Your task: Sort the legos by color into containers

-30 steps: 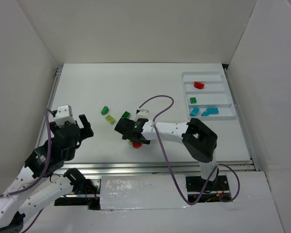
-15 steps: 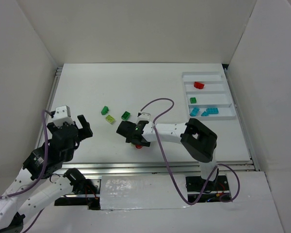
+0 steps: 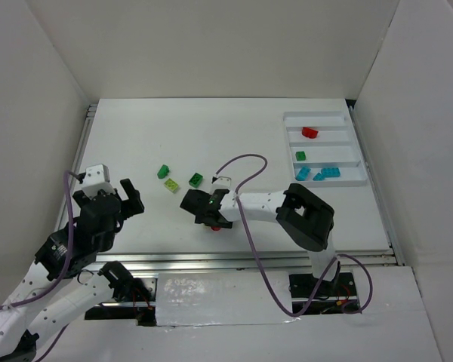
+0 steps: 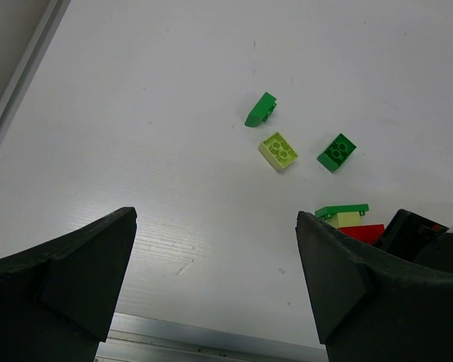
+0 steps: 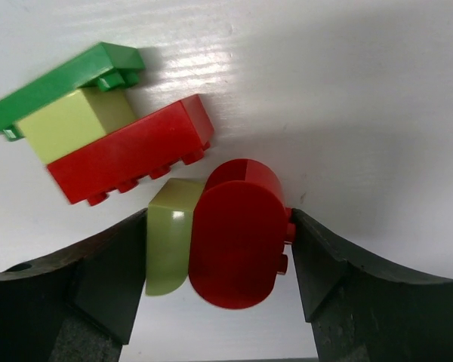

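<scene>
Right gripper [image 5: 219, 241] closed in on red rounded lego [image 5: 238, 241] and pale yellow-green lego [image 5: 166, 241], side by side between the fingers; narrower than a second ago. Left gripper [image 4: 215, 226] spread wide, holding nothing. Just beside the held pair, at 11 o'clock: one three-piece stack [image 5: 128, 154], green over yellow over red. Loose on tabletop [image 3: 211, 128], at 10 o'clock: two dark green legos [image 3: 164, 171] [image 3: 195, 179], one yellow-green brick [image 3: 171, 185]. In white tray [image 3: 317, 115], at 2 o'clock: one red piece [image 3: 310, 133], one green piece [image 3: 300, 156], three cyan pieces [image 3: 331, 172], each colour in its own compartment. Grip plain from right wrist only; tray in top view only.
</scene>
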You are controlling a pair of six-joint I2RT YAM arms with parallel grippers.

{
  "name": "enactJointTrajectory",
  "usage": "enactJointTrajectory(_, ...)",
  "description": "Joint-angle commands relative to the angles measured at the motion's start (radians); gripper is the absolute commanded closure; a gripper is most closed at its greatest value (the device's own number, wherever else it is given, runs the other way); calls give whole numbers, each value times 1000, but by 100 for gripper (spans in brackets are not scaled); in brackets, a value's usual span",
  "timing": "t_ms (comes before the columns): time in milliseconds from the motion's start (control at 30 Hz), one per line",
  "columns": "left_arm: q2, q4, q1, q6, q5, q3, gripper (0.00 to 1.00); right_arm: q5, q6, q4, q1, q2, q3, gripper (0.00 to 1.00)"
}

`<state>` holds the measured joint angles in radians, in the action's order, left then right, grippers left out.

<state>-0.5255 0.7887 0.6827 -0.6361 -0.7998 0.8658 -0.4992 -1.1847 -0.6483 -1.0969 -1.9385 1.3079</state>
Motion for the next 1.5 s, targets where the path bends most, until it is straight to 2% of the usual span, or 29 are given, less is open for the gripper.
enactJointTrajectory(0, 9, -22, -5, -4, 2, 18, 1, 14, 2, 24, -3, -46, -19, 21)
enactJointTrajectory(133, 18, -23, -5, -5, 2, 15, 0, 16, 2, 30, 0, -37, -33, 18)
enactJointTrajectory(233, 19, -22, -5, -7, 2, 16, 1, 7, 11, 45, -1, -13, -48, 27)
enactJointTrajectory(267, 21, -23, -5, -7, 5, 16, 0, 2, 14, 48, 0, -4, -56, 38)
enactJointTrajectory(333, 21, -22, -5, -10, 10, 18, 1, -4, 37, 71, -3, 35, -67, 51)
enactJointTrajectory(367, 22, -22, -5, -11, 13, 18, 1, -1, 54, 91, -6, 52, -91, 66)
enactJointTrajectory(400, 22, -25, -5, -14, 17, 18, 0, 5, 119, 158, -9, 99, -108, 93)
enactJointTrajectory(433, 24, -29, -5, -20, 40, 19, 1, 5, 144, 186, -17, 127, -128, 100)
enactJointTrajectory(500, 27, -61, -5, -27, 95, 22, 1, -25, 276, 304, -44, 220, -200, 100)
enactJointTrajectory(600, 16, -155, -5, -69, 320, 18, 0, -1, 531, 495, -90, 364, -320, 100)
enactJointTrajectory(633, 7, -184, -5, -83, 453, 13, 1, 31, 613, 566, -106, 410, -410, 100)
enactJointTrajectory(667, -23, -206, -5, -105, 512, 16, 1, 113, 749, 670, -132, 499, -453, 100)
enactJointTrajectory(733, -104, -252, -5, -166, 659, 47, 0, 248, 889, 764, -159, 626, -553, 100)
enactJointTrajectory(767, -137, -252, -5, -174, 707, 68, 1, 249, 922, 780, -159, 668, -579, 100)
enactJointTrajectory(800, -174, -246, -5, -194, 749, 93, 1, 310, 944, 791, -165, 706, -599, 100)
enactJointTrajectory(933, -310, -235, -5, -241, 930, 176, 1, 353, 1016, 799, -167, 863, -650, 100)
enactJointTrajectory(1100, -281, -457, -5, -381, 1125, 26, 1, 302, 1067, 779, -172, 963, -624, 100)
enactJointTrajectory(1167, -283, -534, -3, -414, 1162, -5, 3, 298, 1088, 768, -172, 975, -613, 100)
enactJointTrajectory(1300, -318, -583, -2, -430, 1244, -37, 7, 291, 1105, 760, -172, 981, -581, 100)
enactJointTrajectory(1467, -352, -629, 11, -432, 1275, -54, 11, 286, 1128, 748, -173, 974, -544, 100)
